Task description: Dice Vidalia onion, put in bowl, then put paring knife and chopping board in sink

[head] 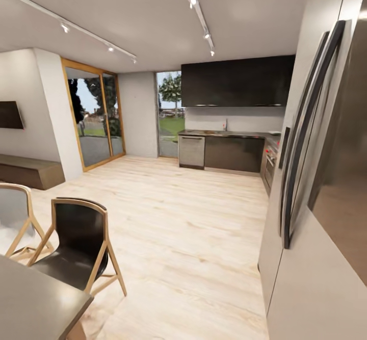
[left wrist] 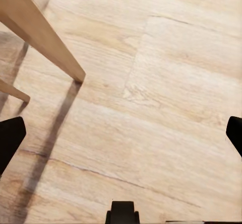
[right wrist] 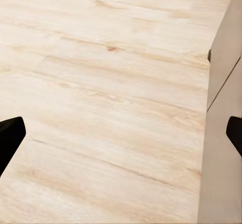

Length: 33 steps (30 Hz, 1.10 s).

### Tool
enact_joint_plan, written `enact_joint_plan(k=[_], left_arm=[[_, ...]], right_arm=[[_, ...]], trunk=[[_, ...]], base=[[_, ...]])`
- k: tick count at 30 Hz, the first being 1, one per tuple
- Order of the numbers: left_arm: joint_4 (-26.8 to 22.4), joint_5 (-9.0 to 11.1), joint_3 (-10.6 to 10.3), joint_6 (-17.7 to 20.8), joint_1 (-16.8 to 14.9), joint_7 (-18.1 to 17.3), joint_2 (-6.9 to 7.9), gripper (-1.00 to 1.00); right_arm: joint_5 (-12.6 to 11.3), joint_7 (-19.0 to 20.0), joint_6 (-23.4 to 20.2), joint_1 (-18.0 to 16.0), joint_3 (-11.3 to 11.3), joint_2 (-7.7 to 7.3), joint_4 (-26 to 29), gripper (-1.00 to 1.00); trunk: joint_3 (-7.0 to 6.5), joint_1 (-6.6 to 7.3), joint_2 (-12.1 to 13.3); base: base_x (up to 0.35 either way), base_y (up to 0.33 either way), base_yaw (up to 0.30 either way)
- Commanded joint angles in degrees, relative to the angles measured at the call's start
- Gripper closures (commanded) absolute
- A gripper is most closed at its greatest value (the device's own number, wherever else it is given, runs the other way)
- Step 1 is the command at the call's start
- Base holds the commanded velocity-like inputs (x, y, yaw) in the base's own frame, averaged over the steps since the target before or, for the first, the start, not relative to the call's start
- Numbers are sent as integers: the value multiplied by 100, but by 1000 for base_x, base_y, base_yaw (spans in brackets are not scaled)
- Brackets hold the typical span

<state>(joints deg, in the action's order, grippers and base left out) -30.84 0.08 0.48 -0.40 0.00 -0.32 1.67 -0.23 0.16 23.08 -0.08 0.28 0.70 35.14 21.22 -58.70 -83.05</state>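
Much open floor beside fridge.

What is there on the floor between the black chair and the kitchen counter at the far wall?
In the head view, the stretch between the black chair and the countertop is bare light wood floor; nothing stands on it.
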Motion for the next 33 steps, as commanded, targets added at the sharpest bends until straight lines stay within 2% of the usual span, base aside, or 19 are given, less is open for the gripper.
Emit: enact_joint_plan(k=[1,22,33], left_arm=[[-4,1,5,-4,0,-3,0,-100],[5,1,5,-4,0,-3,0,-100],[7,-16,5,-4,0,-3,0,-100]], right_arm=[[-3,2,12,-1,2,0,1,-100],[-3,1,12,-1,2,0,1,-100],[-3,1,12,-1,4,0,1,-100]], trunk=[[5,-3,-3],[5,-3,-3],[5,-3,-3]], base=[[264,-1,-7],[264,76,-1],[267,-50,0]])
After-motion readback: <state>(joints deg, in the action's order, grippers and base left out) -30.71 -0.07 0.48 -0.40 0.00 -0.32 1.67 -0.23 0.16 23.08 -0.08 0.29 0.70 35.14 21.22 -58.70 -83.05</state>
